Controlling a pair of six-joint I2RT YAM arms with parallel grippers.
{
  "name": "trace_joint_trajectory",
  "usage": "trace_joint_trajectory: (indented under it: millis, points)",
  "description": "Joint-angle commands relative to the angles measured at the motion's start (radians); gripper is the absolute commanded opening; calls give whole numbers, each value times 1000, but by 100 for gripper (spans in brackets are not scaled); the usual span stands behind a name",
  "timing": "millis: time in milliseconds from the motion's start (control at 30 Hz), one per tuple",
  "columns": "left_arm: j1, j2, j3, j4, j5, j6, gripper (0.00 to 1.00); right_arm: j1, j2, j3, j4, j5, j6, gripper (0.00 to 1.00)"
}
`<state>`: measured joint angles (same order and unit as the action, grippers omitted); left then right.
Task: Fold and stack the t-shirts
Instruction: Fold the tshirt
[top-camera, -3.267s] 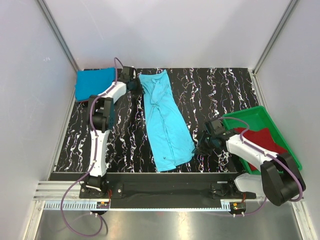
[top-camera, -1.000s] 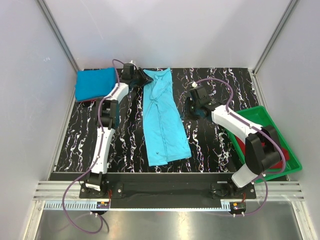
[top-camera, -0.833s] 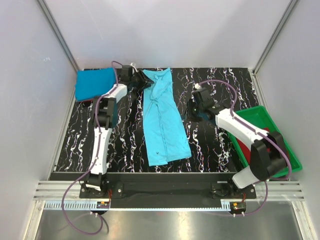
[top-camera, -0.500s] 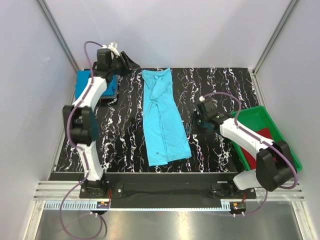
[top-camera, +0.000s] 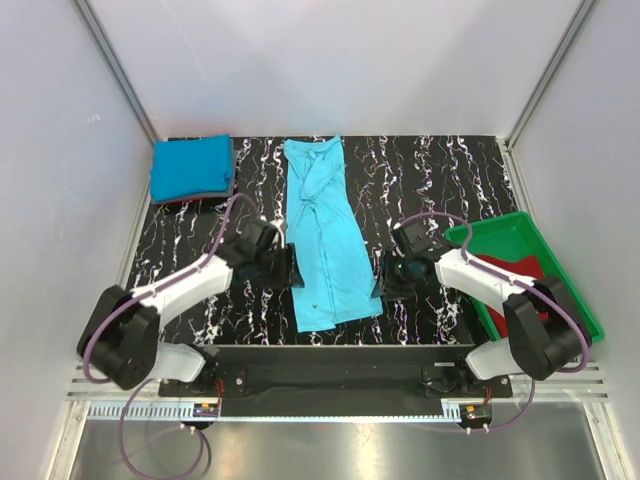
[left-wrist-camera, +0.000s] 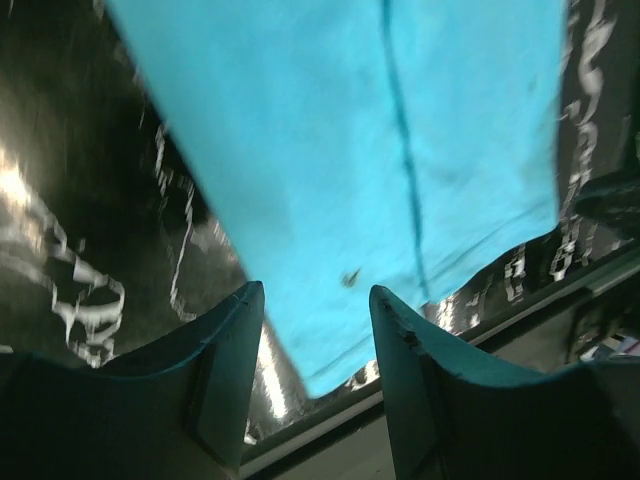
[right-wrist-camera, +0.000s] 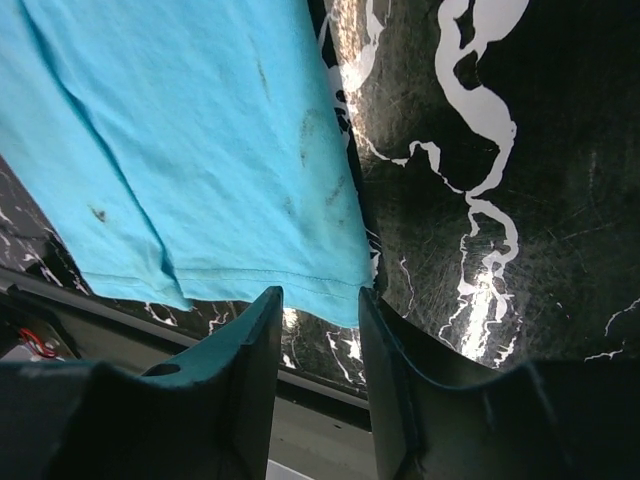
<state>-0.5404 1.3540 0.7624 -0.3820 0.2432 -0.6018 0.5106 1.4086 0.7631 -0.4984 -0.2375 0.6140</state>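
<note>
Left gripper (top-camera: 291, 268) beside turquoise t-shirt (top-camera: 326, 235)

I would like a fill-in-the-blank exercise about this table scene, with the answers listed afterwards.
The green tray holds a loose t-shirt coloured dark ___.
The folded blue t-shirt lies in the table's far ___ corner.
Beside the long turquoise t-shirt, the left tool and right tool both have ___ jaws.
Missing words: red; left; open.
</note>
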Motion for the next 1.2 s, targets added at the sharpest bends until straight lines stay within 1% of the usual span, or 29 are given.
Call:
trace_joint_trajectory:
  millis: [0,67,200,267,433,533,600,633,667,700,733,767,800,833,867,900,1067,1167]
  points:
    - [-53,-107,-64,40,-114,-73,53,28,33,-28,43,-1,9,42]
    - [-82,-127,-110,43,-133,-90,54,31,24,-44,49,29,15,42]
    - [-164,-127,-155,52,-166,-130,55,32,-8,-59,50,84,24,42]
    - [-184,-124,-175,63,-166,-150,55,32,-2,-58,50,86,26,42]
    - [-242,-109,-192,51,-223,-162,54,42,39,-59,55,83,24,42]
    - [-271,-96,-205,49,-242,-174,54,63,44,-74,89,70,38,42]
    - [-282,-82,-204,64,-233,-176,54,83,40,-97,132,44,76,37]
    - [-283,-76,-206,72,-223,-174,53,94,36,-107,152,37,93,33]
    - [-283,-67,-206,83,-216,-171,52,126,30,-113,173,32,111,21]
    - [-283,-66,-206,94,-200,-170,50,138,27,-125,176,44,150,12]
    - [-283,-62,-203,91,-197,-167,42,155,21,-133,176,53,171,5]
    - [-283,-64,-198,88,-196,-158,37,166,-2,-143,185,63,191,0]
    - [-282,-67,-192,56,-214,-155,30,183,-14,-171,190,79,229,0]
    - [-283,-81,-180,34,-229,-153,12,187,-49,-185,193,90,248,0]
    - [-283,-90,-176,14,-269,-150,4,192,-68,-214,205,101,278,0]
    - [-282,-98,-175,-20,-281,-150,0,200,-88,-226,213,107,294,0]
    - [-283,-104,-170,-75,-327,-145,0,232,-198,-295,285,124,384,0]
    - [-283,-107,-167,-81,-341,-153,0,261,-198,-321,325,138,426,2]
